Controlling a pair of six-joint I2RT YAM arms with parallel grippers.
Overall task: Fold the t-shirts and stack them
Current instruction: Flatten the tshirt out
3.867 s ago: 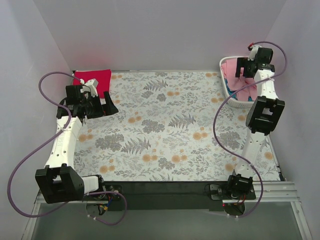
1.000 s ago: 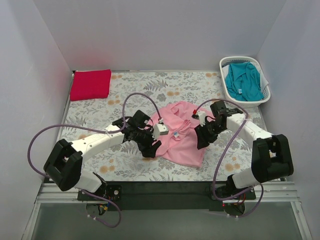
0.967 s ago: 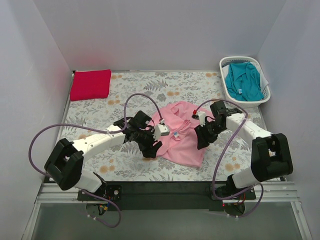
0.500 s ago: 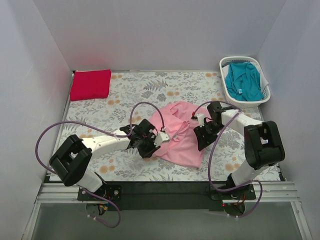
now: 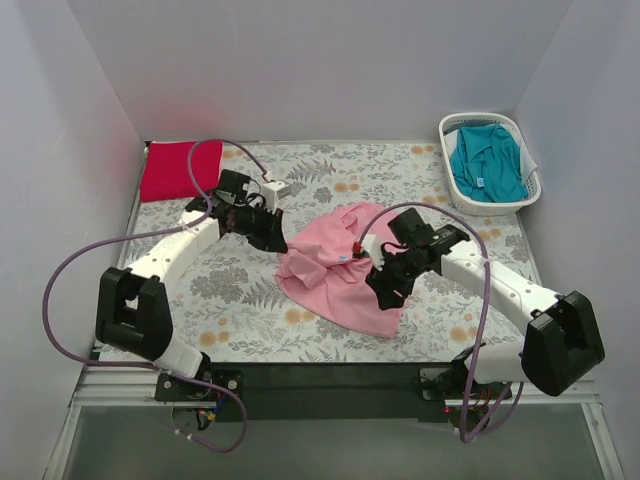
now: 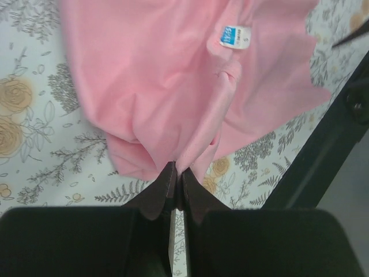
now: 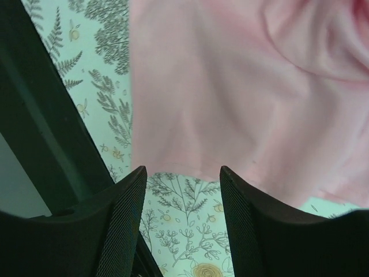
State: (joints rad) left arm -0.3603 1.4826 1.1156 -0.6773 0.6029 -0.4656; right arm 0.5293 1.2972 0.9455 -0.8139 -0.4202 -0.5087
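Now, from the top view, I see the pink t-shirt (image 5: 335,275) lying crumpled near the middle of the floral cloth (image 5: 330,185), between the two arms. The left gripper (image 5: 276,238) is at the left corner of this shirt. In the left wrist view its fingers (image 6: 164,187) are pressed together on a pinched fold of the pink fabric, and the cloth runs away from the pinch in long wrinkles. A small white and blue label (image 6: 234,36) shows near the collar. The right gripper (image 5: 385,285) is over the right side of the same shirt. In the right wrist view its two fingers (image 7: 124,219) stand apart with nothing between them, above the edge of the pink fabric; I cannot tell if they touch it. The red t-shirt (image 5: 168,170) lies folded at the far left corner. The teal t-shirt (image 5: 487,165) is bunched inside the white basket (image 5: 452,127) at the far right corner, well apart from both grippers.
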